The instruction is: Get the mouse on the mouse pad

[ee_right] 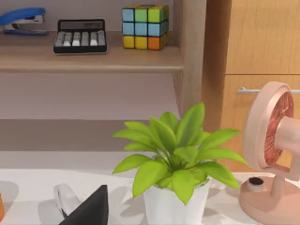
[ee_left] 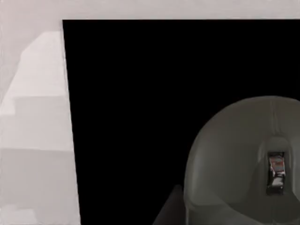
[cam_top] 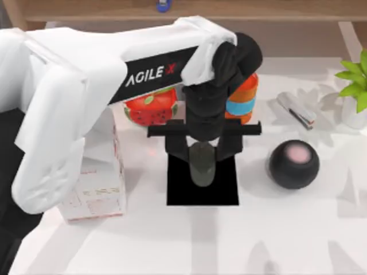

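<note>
Mouse point(cam_top: 202, 164) on mouse pad point(cam_top: 226, 192) — left gripper point(cam_top: 202, 156) fingers straddle it, grip unclear — pad's top edge hidden.

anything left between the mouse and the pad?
Nothing visible. The mouse sits between the left gripper's fingers, directly over the pad; the left wrist view shows bare black mat around it. Whether it already touches the pad, I cannot tell. The ball lies off the pad's right side.

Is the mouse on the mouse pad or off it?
On it. The mouse lies over the mouse pad, black on its visible sides, between the left claw fingers.
</note>
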Motion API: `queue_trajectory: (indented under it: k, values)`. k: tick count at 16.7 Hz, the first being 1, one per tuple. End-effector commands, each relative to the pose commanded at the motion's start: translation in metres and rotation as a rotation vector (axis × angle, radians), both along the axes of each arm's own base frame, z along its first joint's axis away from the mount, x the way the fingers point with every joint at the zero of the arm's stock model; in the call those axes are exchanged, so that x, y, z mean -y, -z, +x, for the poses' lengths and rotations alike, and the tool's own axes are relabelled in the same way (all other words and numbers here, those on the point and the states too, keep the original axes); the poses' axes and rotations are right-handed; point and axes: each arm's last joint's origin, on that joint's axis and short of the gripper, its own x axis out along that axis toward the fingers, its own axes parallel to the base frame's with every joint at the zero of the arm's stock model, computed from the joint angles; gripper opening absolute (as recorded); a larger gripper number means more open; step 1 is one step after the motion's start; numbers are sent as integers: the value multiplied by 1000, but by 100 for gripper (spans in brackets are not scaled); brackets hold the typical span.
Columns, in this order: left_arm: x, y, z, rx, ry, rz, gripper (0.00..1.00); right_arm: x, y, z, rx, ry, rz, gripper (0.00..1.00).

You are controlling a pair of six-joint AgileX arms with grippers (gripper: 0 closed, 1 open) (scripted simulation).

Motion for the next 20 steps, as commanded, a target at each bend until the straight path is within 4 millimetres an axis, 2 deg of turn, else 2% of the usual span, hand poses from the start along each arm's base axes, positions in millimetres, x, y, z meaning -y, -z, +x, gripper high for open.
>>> queue_trajectory:
  k: [3,16,20]
  values:
    - [0,0,0,0,0,0,0,0,0,0,0,0,0,100]
    - [0,0,0,0,0,0,98,0,0,0,0,0,0,100]
    - [0,0,0,0,0,0,100,0,0,0,0,0,0,100]
